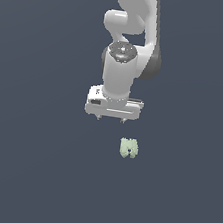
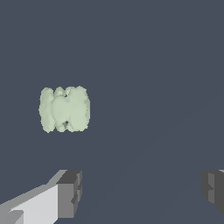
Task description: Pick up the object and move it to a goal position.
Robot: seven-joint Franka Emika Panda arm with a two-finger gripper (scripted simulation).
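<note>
One white arm (image 1: pixel 123 49) hangs down from the top centre of the exterior view, its gripper (image 1: pixel 111 118) just above mid-frame with the jaws spread wide and nothing between them. Below it and slightly toward the exterior view's right sits the object (image 1: pixel 129 148) — a small pale green lumpy piece with a dark spot — near the gripper but apart from it, on the plain dark ground (image 1: pixel 28 172). The wrist view shows the object (image 2: pixel 64 109) clear of both dark fingertips (image 2: pixel 72 192) — no contact
</note>
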